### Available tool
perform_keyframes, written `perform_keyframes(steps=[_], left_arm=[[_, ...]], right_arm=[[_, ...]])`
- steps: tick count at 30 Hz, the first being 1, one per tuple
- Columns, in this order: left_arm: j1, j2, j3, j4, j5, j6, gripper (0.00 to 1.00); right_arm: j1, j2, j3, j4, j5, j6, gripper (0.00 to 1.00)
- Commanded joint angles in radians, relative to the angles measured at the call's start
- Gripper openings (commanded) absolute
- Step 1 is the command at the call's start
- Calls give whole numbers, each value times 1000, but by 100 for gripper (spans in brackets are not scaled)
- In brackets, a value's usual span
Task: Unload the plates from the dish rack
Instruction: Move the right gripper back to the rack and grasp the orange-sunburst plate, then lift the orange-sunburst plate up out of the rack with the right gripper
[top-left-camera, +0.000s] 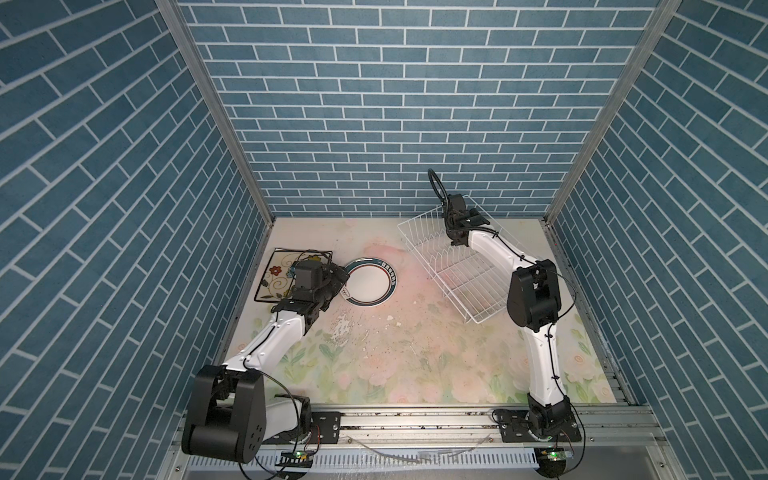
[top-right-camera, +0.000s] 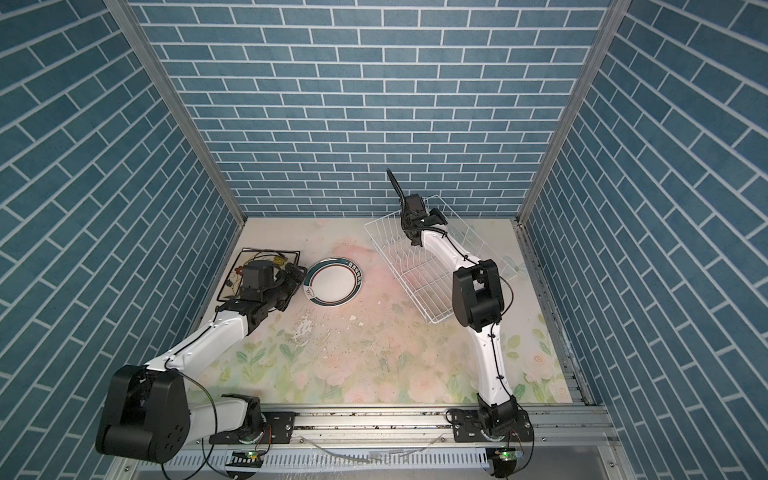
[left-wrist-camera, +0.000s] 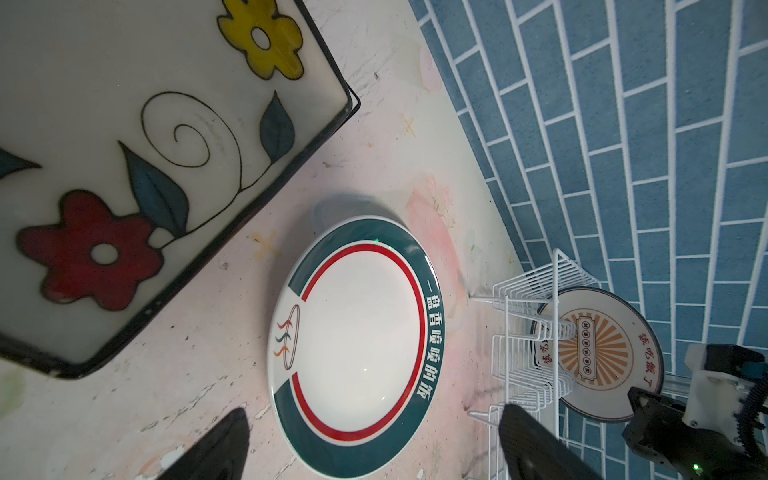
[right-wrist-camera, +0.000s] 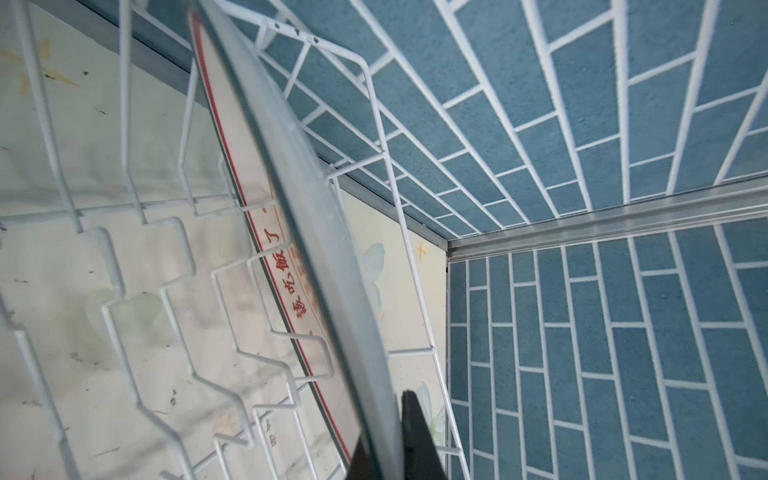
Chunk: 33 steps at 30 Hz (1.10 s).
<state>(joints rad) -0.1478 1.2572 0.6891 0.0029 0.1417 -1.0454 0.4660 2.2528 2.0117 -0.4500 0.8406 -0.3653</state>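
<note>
Nearest me, my left gripper (left-wrist-camera: 372, 411) hangs low over the table (top-left-camera: 395, 353) with its jaws spread wide and nothing in them. Just beyond its fingertips the green-rimmed round plate (top-left-camera: 372, 282) lies flat, and beside that lies the square flowered plate (top-left-camera: 276, 274). Both are out and apart from each other.

Further off to the right is the dish rack (top-left-camera: 415, 245), set at a slant, its prong rows bare along most of their length. At its far end my right gripper (right-wrist-camera: 384, 432) is closed tight on the rim of the sunburst plate (left-wrist-camera: 598, 353), which stands on edge.

The step in hand looks to be drawing this last plate out. I cannot tell whether its lower edge is clear of the prongs, since the wrist view shows wire close on both sides of it. So I would lift along the plate's own plane, keeping it upright until it tops the rack wall. Twisting early could catch a wire and drag the light rack. The grip is only on the rim, so I would move slowly and lay the plate flat on open table near the other two.
</note>
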Motion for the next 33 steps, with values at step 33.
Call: perform_keyframes(steps=[33], left_arm=[[5,-40,-22,17,0,31,96]], right_arm=[[78,-212,18,124,231,-174,0]])
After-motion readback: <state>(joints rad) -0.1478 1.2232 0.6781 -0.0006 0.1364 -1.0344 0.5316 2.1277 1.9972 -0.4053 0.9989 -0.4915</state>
